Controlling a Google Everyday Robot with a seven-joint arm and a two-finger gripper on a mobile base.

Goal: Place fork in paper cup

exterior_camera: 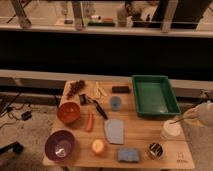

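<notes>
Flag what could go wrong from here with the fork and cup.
The fork sits tilted over the paper cup's rim, its end toward the tool just right of the cup; it could slide out or tip the light cup. The cup stands near the table's right edge, beside a metal can, so a bump might knock either.

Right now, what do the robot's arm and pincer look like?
Only the end of the arm shows, at the right edge: a bulky, rounded, pale grey-white shell, shaded darker underneath. No cables or markings can be made out. The pincer at its tip, just right of the paper cup, looks similarly pale and narrower than the shell.
</notes>
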